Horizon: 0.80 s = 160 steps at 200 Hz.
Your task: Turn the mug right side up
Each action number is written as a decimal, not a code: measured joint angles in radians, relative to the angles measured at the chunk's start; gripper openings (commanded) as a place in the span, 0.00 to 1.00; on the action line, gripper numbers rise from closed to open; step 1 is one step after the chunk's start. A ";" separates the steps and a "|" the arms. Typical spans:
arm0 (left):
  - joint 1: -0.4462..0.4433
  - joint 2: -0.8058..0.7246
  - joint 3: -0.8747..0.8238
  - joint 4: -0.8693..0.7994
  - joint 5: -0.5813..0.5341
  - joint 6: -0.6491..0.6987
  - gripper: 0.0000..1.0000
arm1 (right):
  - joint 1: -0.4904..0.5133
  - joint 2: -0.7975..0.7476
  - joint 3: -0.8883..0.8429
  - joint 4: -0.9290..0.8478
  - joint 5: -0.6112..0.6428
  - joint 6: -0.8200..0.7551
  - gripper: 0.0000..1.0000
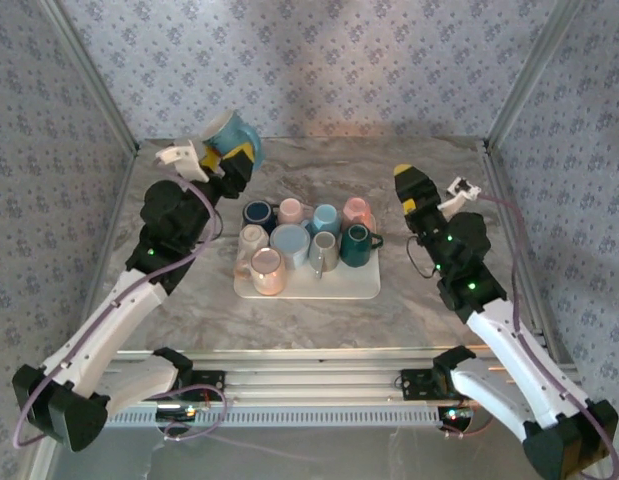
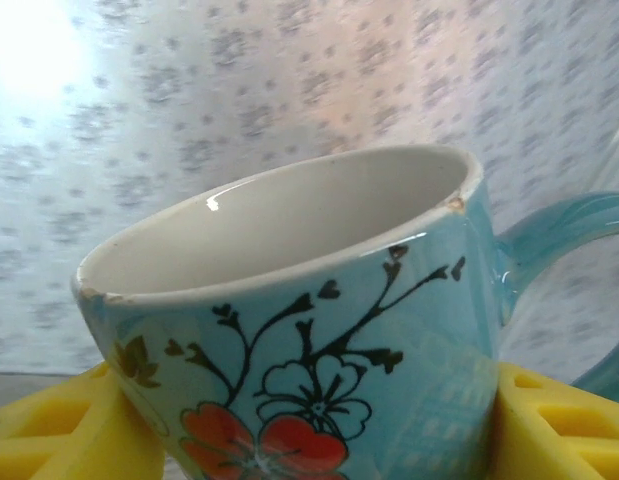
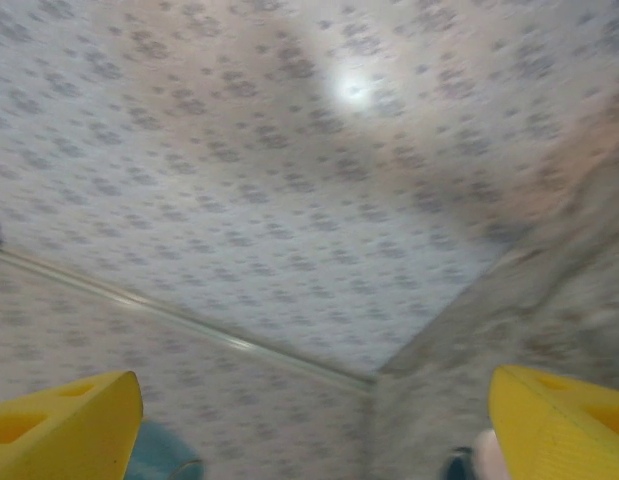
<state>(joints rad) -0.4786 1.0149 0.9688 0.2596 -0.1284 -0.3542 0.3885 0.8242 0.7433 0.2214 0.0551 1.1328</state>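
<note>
Lab-style robot test booth: patterned wall panels (image 1: 339,60), aluminium frame post (image 1: 536,65), marble-look tabletop (image 1: 319,325), slotted mounting rail (image 1: 319,383).

L arm (image 1: 119,310) & R arm (image 1: 509,345): long white links, black joint housings; black bases (image 1: 59,410); thin purple-grey cable (image 1: 16,425) loops out by each base; green LED (image 1: 146,257) on joint blocks further from base; white cam bracket (image 1: 179,153) beyond; fingers (image 2: 59,430) yellow, blocky w/ recessed pockets.
</note>
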 measured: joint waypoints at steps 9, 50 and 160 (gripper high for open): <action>0.029 -0.013 -0.044 -0.008 -0.013 0.065 0.60 | -0.033 -0.007 0.000 -0.050 -0.023 -0.043 0.91; 0.182 0.050 -0.236 -0.017 -0.048 0.245 0.59 | -0.181 -0.006 -0.071 -0.174 -0.138 -0.138 0.91; 0.380 0.559 -0.307 0.324 -0.064 0.346 0.60 | -0.397 -0.046 -0.216 -0.153 -0.289 -0.141 0.91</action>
<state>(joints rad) -0.0982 1.5738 0.6617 0.5835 -0.1928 -0.0078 -0.0086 0.7780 0.5270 0.0689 -0.2337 0.9920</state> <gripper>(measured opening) 0.683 0.907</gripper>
